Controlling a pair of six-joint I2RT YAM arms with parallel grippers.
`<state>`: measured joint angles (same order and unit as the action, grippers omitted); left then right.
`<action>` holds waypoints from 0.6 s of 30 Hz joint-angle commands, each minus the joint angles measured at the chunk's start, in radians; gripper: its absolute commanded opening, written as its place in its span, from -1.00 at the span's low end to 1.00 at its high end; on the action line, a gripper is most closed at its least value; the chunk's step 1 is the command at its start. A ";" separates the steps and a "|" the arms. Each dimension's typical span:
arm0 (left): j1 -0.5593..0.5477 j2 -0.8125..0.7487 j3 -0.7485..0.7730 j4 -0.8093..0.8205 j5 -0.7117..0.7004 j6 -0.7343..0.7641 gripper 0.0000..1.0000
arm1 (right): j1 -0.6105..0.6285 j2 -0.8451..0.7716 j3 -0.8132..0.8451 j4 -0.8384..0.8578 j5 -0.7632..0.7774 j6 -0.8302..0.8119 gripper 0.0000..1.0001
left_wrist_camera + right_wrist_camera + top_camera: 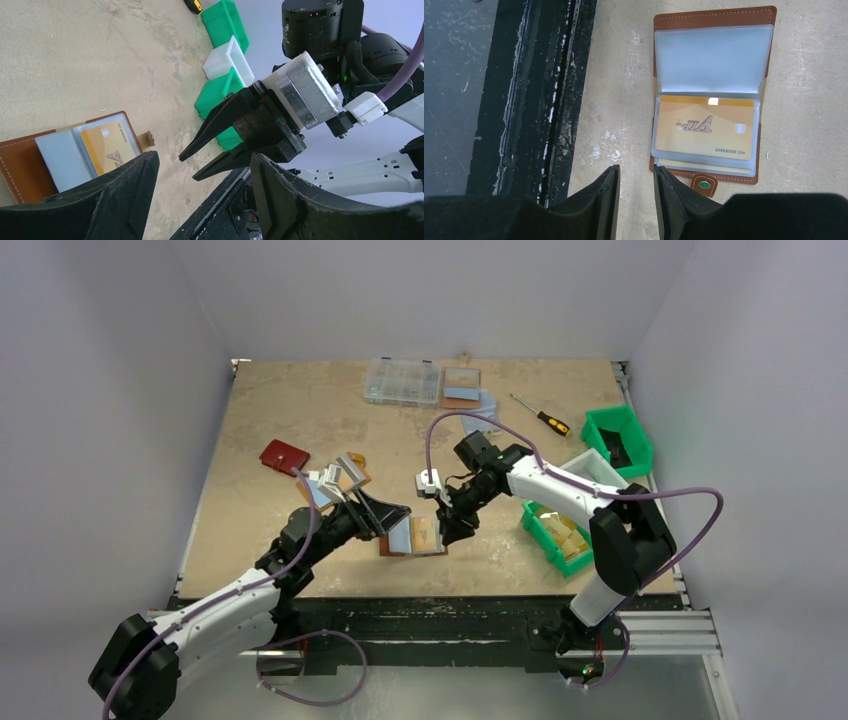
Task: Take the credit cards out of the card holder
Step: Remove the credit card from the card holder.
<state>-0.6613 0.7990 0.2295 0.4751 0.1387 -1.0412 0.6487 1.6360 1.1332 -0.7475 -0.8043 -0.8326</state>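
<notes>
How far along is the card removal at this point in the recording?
Done: the card holder lies open on the table. In hand: nothing; the left gripper and right gripper hover open and empty. Left: the gold card sits in its sleeve, not yet pulled out.

top view looks down from behind; both close wrist views share the card holder (pixel 714 19).

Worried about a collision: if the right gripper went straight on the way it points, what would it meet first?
Most likely the bare table just beside the snap-tab corner of the card holder; one finger of the right gripper may clip that corner. Depth is hard to judge.
</notes>
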 commanded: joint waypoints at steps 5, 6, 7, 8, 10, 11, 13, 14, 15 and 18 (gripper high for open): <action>0.005 0.028 -0.031 0.105 0.021 -0.022 0.42 | -0.004 -0.027 0.030 0.002 -0.034 0.010 -0.23; 0.004 0.030 -0.030 0.108 0.021 -0.022 0.42 | -0.004 -0.025 0.030 0.002 -0.034 0.011 -0.23; 0.004 0.034 -0.032 0.110 0.022 -0.022 0.42 | -0.004 -0.025 0.030 0.002 -0.033 0.012 -0.23; 0.004 0.038 -0.032 0.114 0.023 -0.023 0.42 | -0.004 -0.023 0.030 0.003 -0.033 0.013 -0.23; 0.005 0.046 -0.033 0.119 0.025 -0.022 0.42 | -0.004 -0.023 0.030 0.004 -0.033 0.015 -0.23; 0.006 0.050 -0.033 0.124 0.027 -0.022 0.42 | -0.004 -0.021 0.030 0.005 -0.032 0.015 -0.23; 0.004 0.061 -0.035 0.133 0.030 -0.022 0.42 | -0.004 -0.020 0.030 0.005 -0.032 0.016 -0.23; 0.004 0.066 -0.035 0.136 0.031 -0.022 0.42 | -0.004 -0.018 0.030 0.006 -0.032 0.017 -0.23; 0.005 0.072 -0.037 0.140 0.032 -0.022 0.42 | -0.005 -0.017 0.030 0.007 -0.032 0.019 -0.23; 0.004 0.092 -0.039 0.156 0.038 -0.024 0.42 | -0.004 -0.013 0.030 0.008 -0.030 0.021 -0.23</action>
<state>-0.6613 0.8719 0.1982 0.5503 0.1547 -1.0565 0.6476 1.6360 1.1332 -0.7467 -0.8040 -0.8242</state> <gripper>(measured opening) 0.712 0.383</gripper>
